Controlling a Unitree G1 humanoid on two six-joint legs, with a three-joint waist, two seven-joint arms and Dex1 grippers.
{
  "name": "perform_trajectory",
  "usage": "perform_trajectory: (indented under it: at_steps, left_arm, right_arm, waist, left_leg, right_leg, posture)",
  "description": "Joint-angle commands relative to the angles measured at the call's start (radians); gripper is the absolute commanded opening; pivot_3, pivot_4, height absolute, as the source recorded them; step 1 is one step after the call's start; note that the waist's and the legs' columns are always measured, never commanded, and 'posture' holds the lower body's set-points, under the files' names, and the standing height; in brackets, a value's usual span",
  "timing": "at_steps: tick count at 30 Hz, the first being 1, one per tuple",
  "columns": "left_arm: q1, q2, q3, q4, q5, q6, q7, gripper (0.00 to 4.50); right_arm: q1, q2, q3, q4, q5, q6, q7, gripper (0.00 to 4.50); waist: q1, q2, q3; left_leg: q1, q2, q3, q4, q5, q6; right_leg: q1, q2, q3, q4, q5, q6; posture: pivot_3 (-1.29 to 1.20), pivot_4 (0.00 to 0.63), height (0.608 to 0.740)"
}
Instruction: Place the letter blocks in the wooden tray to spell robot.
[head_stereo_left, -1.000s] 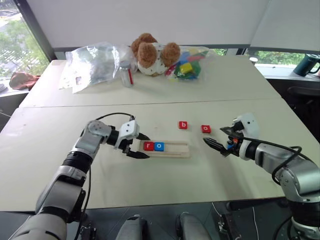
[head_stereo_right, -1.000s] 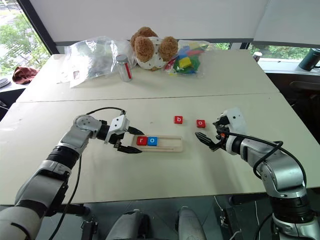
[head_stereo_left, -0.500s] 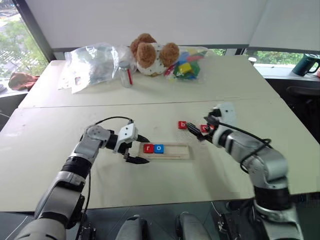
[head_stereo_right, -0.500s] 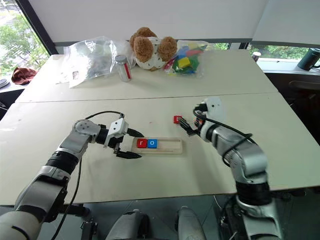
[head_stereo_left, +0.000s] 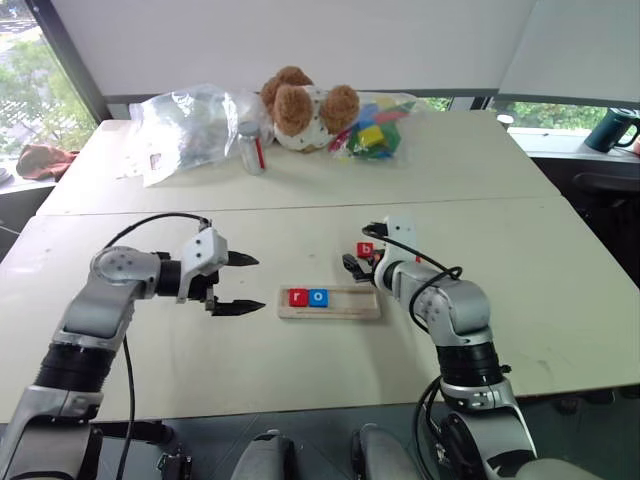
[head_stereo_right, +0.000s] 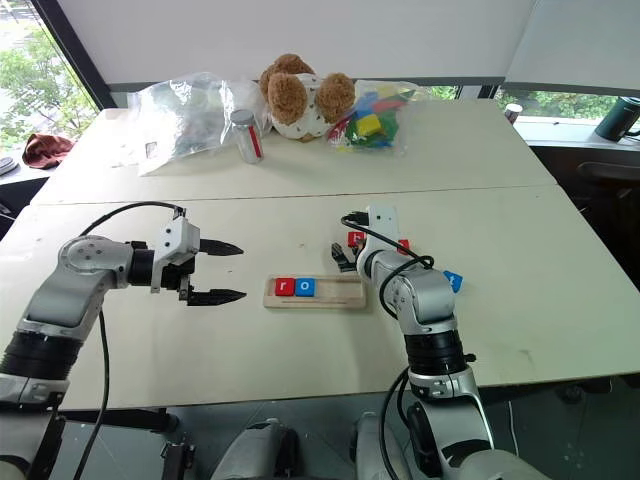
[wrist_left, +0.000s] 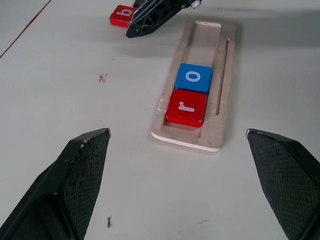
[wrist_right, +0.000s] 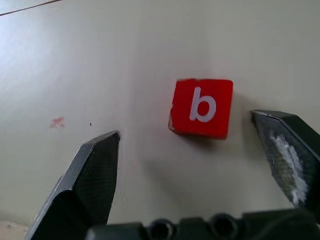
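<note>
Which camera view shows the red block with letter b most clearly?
The right wrist view: the red b block lies large between the open right tool's fingers, letter readable. The eye views show it small beside that tool; the left wrist view shows it partly hidden.

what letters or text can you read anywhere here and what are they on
"r": white, on the red letter block in the wooden tray.
"o": white, on the blue letter block next to it in the tray.
"b": white, on the red letter block lying on the table between the right end effector fingers.
The label in the clear bag is too small to read.
</note>
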Motion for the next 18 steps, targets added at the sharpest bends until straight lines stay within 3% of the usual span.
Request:
perform_trajectory:
  at_steps: [1,2,5,10,14,18]
  left_arm:
    - [0.015,-0.001,0.037,-0.083,-0.03,0.034,0.066,4.48]
    - [0.021,-0.003,0.038,-0.095,-0.035,0.042,0.078,4.48]
    - [0.043,-0.001,0.036,-0.114,-0.035,0.043,0.104,4.5]
    - [0.056,-0.003,0.025,-0.114,-0.027,0.029,0.128,4.5]
    - [0.045,-0.018,0.007,-0.128,-0.041,0.042,0.129,4.5]
    - [0.043,-0.017,-0.021,-0.145,-0.053,0.052,0.093,4.5]
  right_arm:
    - [-0.032,0.021,0.012,0.084,-0.04,-0.064,-0.006,4.5]
    - [-0.044,0.033,0.011,0.118,-0.049,-0.081,-0.013,4.5]
    - [-0.059,0.041,0.026,0.171,-0.084,-0.113,-0.017,3.63]
    - [-0.052,0.037,0.037,0.19,-0.125,-0.137,-0.011,1.15]
    - [-0.049,-0.024,0.046,0.1,-0.112,-0.182,0.084,1.15]
    - [0.037,-0.217,0.025,-0.248,-0.035,-0.012,0.236,1.15]
  waist:
    - [0.0,0.0,0.0]
    - [0.0,0.0,0.0]
    - [-0.002,0.0,0.0]
    - [-0.011,0.0,0.0]
    - [-0.02,0.0,0.0]
    - [-0.005,0.002,0.001]
  left_leg:
    - [0.001,0.0,0.0,0.0,0.0,0.0]
    - [0.002,0.0,0.0,0.0,0.0,0.0]
    - [0.004,0.0,0.0,0.0,0.0,0.0]
    - [0.004,0.001,0.0,-0.001,0.0,-0.001]
    - [0.004,0.001,0.0,-0.001,0.001,-0.001]
    - [0.0,0.0,0.0,-0.001,0.0,0.0]
  right_leg:
    - [0.001,0.0,0.0,0.0,0.0,0.0]
    - [0.002,0.0,0.0,0.0,0.0,0.0]
    - [0.004,0.0,0.0,0.0,0.0,0.0]
    - [0.003,0.0,0.0,0.0,0.0,0.0]
    - [0.003,0.0,0.0,0.0,0.0,0.0]
    - [0.001,0.0,0.0,-0.001,0.0,0.0]
  posture:
    - [0.0,0.15,0.74]
    - [0.0,0.15,0.74]
    - [0.0,0.15,0.74]
    - [0.0,0.15,0.74]
    - [0.0,0.15,0.74]
    - [0.0,0.15,0.74]
